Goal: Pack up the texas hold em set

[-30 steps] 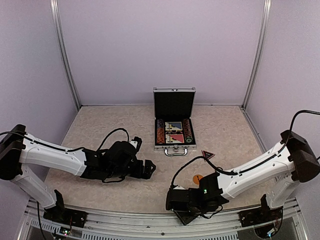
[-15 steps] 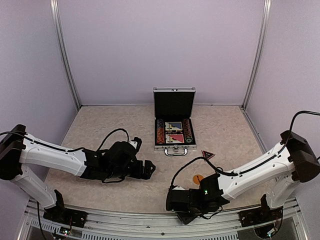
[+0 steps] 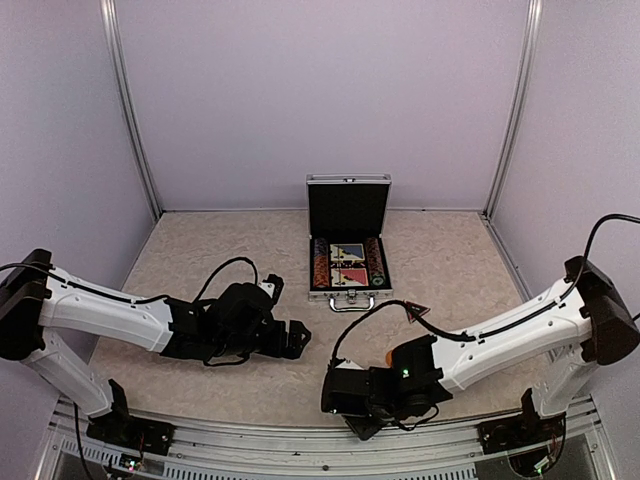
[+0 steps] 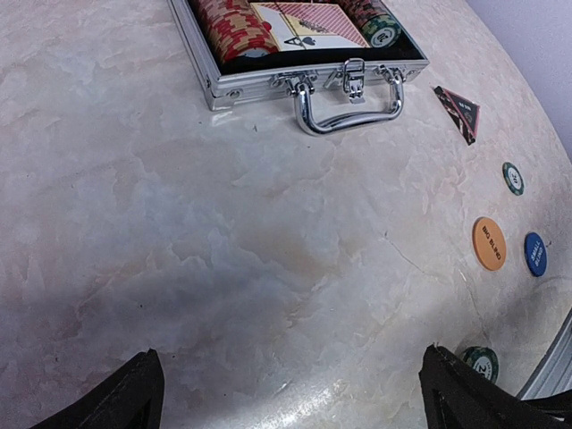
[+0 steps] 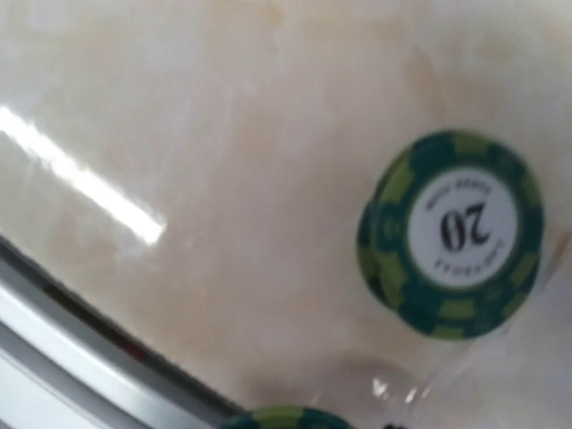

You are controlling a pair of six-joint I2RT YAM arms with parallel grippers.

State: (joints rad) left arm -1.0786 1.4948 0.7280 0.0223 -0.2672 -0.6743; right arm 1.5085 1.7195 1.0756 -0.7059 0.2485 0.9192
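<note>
The texas hold em set's silver case [image 3: 348, 250] stands open at the back middle, lid up, with chips and cards inside [image 4: 304, 36]. On the table lie a dark triangular marker [image 4: 458, 112], a green chip [image 4: 512, 177], an orange disc [image 4: 489, 243], a blue disc [image 4: 534, 254] and another green chip [image 4: 481, 362]. My left gripper [image 3: 295, 338] is raised above the table, open and empty, left of these. My right gripper [image 3: 330, 398] is down at the near edge. Its view shows a green "20" chip [image 5: 451, 234] and a second green chip [image 5: 281, 418] at the bottom edge; its fingers are hidden.
A metal rail [image 5: 80, 340] runs along the table's near edge, right beside my right gripper. Purple walls enclose the table on three sides. The case's handle [image 4: 349, 103] points toward the arms.
My right gripper has slid a little to the left along the near edge. The left arm has not moved.
</note>
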